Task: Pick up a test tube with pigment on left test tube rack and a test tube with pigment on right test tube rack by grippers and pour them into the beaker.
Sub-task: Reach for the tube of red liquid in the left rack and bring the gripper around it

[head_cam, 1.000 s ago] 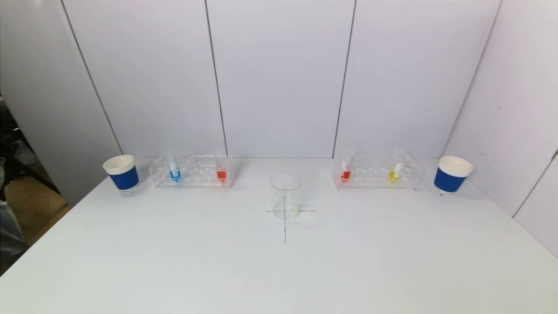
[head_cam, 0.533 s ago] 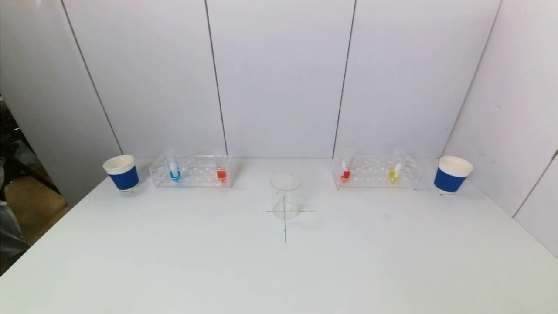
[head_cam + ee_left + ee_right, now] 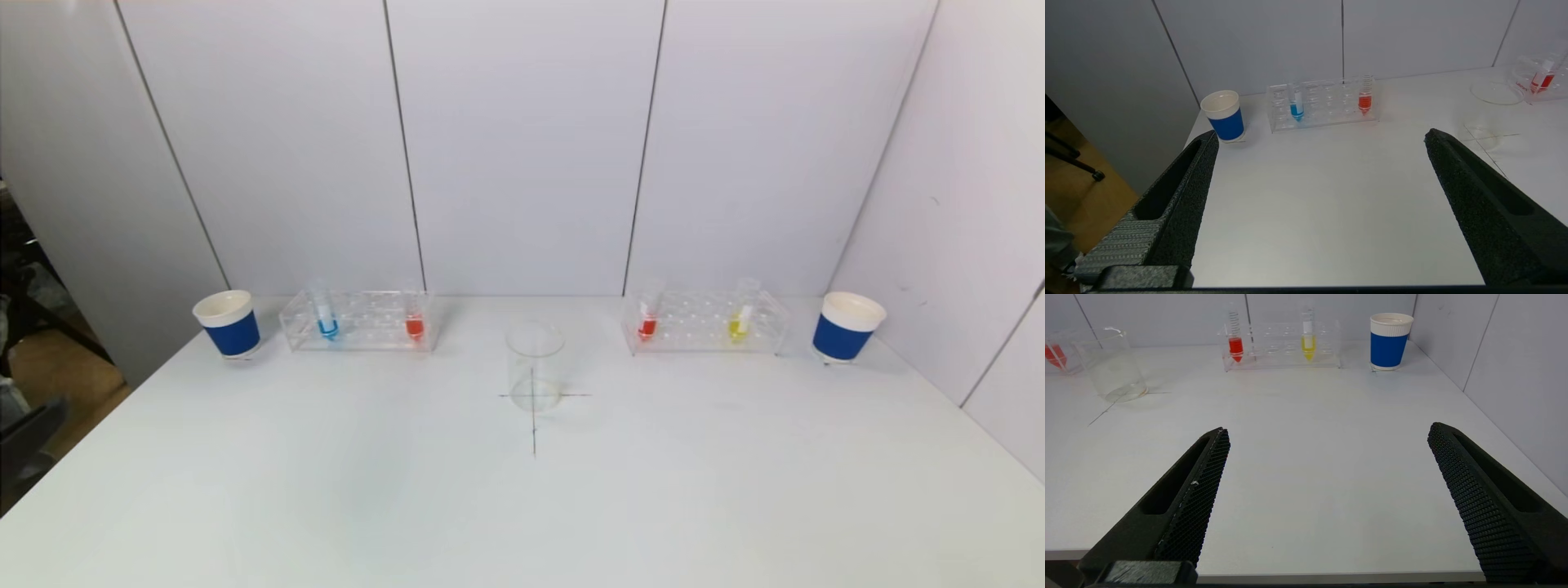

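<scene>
I see both arms above the table's [image 3: 522, 506] near edge: left gripper [image 3: 1318, 139] spread wide facing the left rack [image 3: 357, 320], right gripper [image 3: 1327, 433] spread wide facing the right rack [image 3: 706, 322]. Blue [image 3: 327, 327], orange [image 3: 415, 327], red [image 3: 647, 327] and yellow [image 3: 737, 327] tubes stand racked. The beaker [image 3: 535, 366] sits between the racks, nearer me.

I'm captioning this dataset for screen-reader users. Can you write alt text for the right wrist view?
The right end effector hangs open above the near edge of a white table. Far across it stands a clear rack holding a red tube and a yellow tube, with a blue paper cup beside it and an empty glass beaker apart.
</scene>
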